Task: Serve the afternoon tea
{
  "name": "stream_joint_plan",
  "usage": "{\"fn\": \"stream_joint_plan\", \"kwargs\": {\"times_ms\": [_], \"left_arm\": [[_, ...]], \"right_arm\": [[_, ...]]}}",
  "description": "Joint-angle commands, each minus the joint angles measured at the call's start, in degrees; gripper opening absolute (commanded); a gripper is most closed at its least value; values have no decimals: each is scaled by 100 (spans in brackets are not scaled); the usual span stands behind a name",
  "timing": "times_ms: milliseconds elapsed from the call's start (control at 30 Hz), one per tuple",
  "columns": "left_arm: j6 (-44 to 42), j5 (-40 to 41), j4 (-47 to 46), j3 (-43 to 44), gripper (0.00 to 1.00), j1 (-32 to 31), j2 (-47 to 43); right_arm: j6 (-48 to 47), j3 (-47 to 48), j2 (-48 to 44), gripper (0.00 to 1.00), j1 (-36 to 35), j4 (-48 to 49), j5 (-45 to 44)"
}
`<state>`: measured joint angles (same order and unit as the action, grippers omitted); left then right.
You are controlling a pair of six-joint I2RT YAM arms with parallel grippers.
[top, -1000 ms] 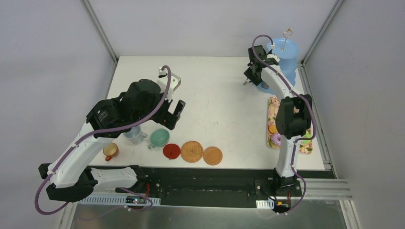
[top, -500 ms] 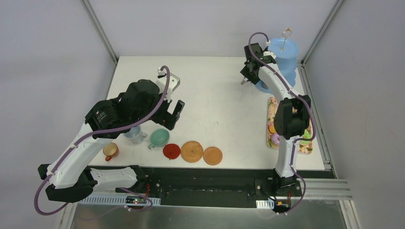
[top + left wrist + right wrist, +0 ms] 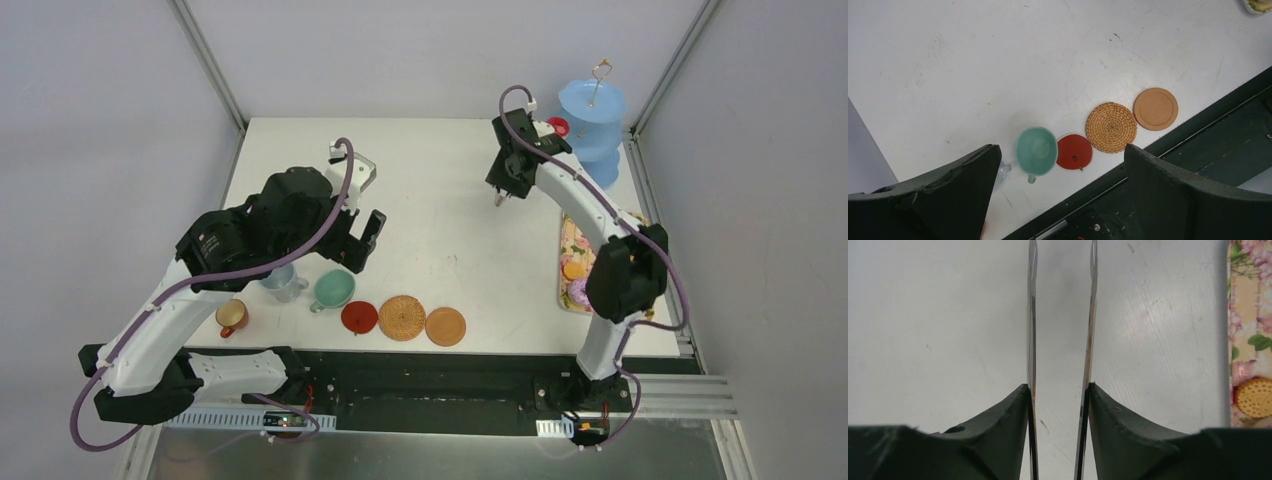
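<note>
Orange cup (image 3: 232, 317), grey-blue cup (image 3: 282, 283) and mint green cup (image 3: 333, 290) stand at the near left. Red (image 3: 359, 317), woven (image 3: 402, 318) and tan (image 3: 445, 326) coasters lie in a row beside them. My left gripper (image 3: 365, 240) hovers open and empty above the mint cup (image 3: 1036, 150) and red coaster (image 3: 1074, 151). My right gripper (image 3: 505, 178) is shut on the metal tongs (image 3: 1032, 315), over bare table left of the light-blue stand (image 3: 592, 120). A small red piece (image 3: 558, 127) sits on a tier of the stand.
The floral tray (image 3: 572, 262) with donuts and biscuits lies along the right edge; a biscuit (image 3: 1254, 397) shows on it in the right wrist view. The table's dark front rail (image 3: 1198, 150) runs just below the coasters. Frame posts stand at the back corners.
My right arm has drawn back left from the stand with the tongs, uncovering the red piece on the tier. The left arm has barely moved.
</note>
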<state>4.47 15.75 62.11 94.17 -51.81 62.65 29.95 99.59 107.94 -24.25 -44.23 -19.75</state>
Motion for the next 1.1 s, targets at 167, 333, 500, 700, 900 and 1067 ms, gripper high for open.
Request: {"fn": "stream_joint_plan", "kwargs": {"times_ms": [167,333,500,700,900,1067], "left_arm": [[279,5,-78,159,100,-42,250],[353,-186,-158,224,100,-44,402],[508,-175,-164,441,100,-46,547],[710,-194,-252,371,100,-48,495],[664,-338,-46,707,100,-45,697],[673,-362,13,677,100,-48,609]], "right_arm": [[-649,-2019,-3489,47,-166,-719,665],[-123,-2826,-4817,48,-163,-1785,500],[806,-3326,-5730,48,-155,-2787,146],[1513,-3303,-5565,49,-146,-3820,-813],[1760,-3338,-5190,52,-122,-3800,-942],[1688,-3638,-5312,52,-72,-3084,-557]]}}
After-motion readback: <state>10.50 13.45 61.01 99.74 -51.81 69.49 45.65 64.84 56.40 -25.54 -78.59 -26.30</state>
